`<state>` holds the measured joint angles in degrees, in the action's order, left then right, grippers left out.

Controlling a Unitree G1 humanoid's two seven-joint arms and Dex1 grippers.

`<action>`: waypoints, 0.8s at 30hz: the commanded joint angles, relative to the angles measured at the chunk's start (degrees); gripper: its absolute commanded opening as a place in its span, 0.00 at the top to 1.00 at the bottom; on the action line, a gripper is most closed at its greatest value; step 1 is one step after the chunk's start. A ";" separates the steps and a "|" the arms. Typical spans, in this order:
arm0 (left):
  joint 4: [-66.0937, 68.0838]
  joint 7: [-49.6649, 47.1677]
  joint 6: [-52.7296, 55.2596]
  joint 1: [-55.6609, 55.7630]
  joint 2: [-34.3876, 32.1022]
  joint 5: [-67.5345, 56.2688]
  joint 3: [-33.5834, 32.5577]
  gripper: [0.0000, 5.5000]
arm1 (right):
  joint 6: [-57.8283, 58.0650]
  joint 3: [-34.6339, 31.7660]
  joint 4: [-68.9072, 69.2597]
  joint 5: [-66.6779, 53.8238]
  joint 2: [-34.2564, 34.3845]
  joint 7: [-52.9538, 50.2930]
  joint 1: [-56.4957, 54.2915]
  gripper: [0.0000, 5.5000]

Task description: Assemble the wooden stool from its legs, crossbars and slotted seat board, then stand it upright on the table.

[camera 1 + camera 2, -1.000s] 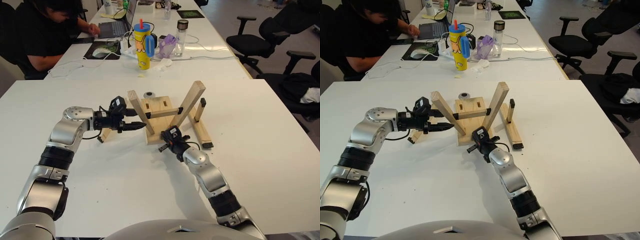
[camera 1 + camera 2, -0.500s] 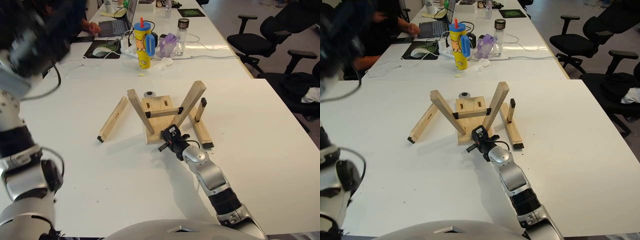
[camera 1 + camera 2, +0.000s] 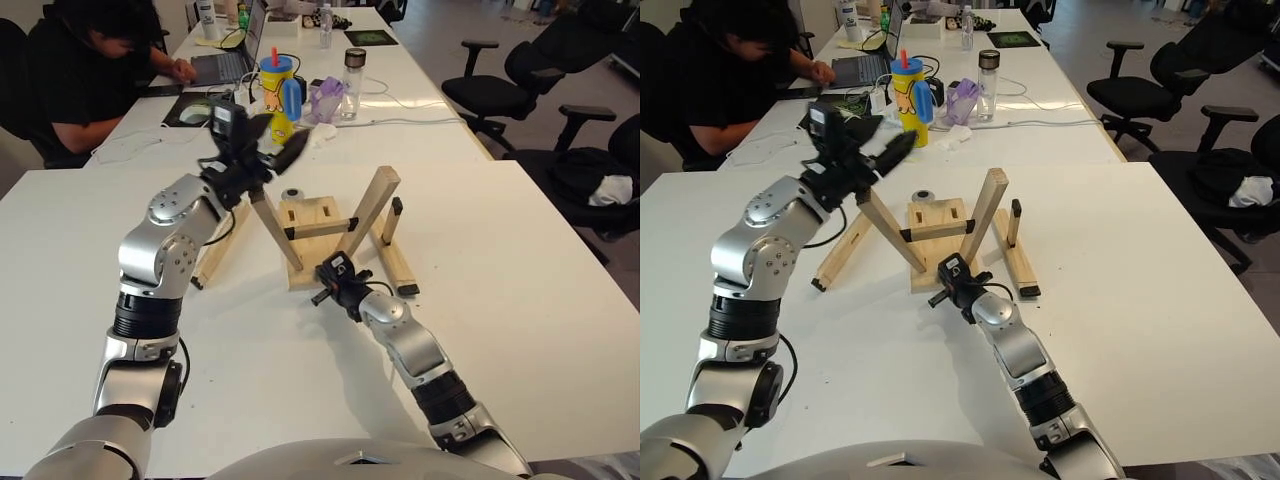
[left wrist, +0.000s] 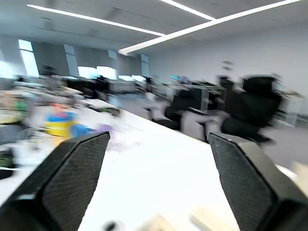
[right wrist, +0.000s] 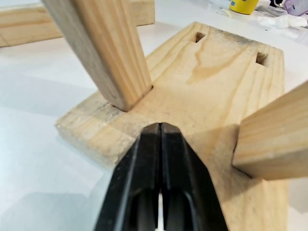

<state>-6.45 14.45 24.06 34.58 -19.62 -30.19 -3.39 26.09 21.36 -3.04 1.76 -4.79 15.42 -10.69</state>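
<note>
- The slotted seat board (image 3: 312,212) lies flat on the white table (image 3: 520,300), underside up, which leaves its slots open for legs to go in from above
- Two legs already stand in its near slots: the left leg (image 3: 274,224) and the right leg (image 3: 371,208) splay apart, and a crossbar (image 3: 323,227) ties them together partway up
- Two far slots (image 5: 199,37) are unfilled, so by my judgement the stool is about half built and standing it upright is a long way off
- The right gripper (image 5: 160,130) has its jaws pressed together with nothing between them; the tips rest on the near edge of the seat board between the two fitted legs, likely to pin the board down so that it does not slide or tip
- The left gripper (image 3: 270,150) hangs in the air near the top of the left leg, its fingers (image 4: 67,183) spread wide and holding nothing; whether it touches the leg cannot be told
- A loose leg (image 3: 840,255) lies on the table to the left of the board, under the left arm, within that arm's reach for a far slot
- Another loose leg (image 3: 400,265) lies just right of the board, and a shorter stick with a dark end (image 3: 392,220) stands or leans by it; which of the two, I cannot tell
- A yellow cup (image 3: 275,85) and a bottle (image 3: 350,85) stand on the far table, well apart from the work
- No lettering can be made out on the wood or the grippers; the cup carries a printed picture, with no words legible
</note>
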 commanded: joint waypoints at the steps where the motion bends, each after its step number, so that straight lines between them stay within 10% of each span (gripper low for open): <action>1: -10.42 -8.02 -3.09 -0.34 2.66 3.93 -3.89 0.34 | 0.91 1.01 -6.65 -0.38 0.16 1.79 4.29 1.00; 9: -21.05 -14.62 5.52 -31.25 3.24 11.71 -2.70 0.54 | -5.08 2.00 -8.89 -0.43 4.55 2.52 -0.16 1.00; 16: -22.21 -13.69 9.26 -35.04 6.27 11.81 1.13 0.73 | -7.20 0.32 -11.89 1.04 6.84 0.26 -3.66 1.00; 24: -26.14 -15.80 9.95 -33.95 9.19 13.54 2.13 0.93 | -2.62 -4.51 24.79 -11.81 3.88 5.91 9.54 1.00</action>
<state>-30.48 -0.03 33.38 0.39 -11.24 -17.98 -0.70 21.41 18.33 4.27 -2.93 0.82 17.66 -7.07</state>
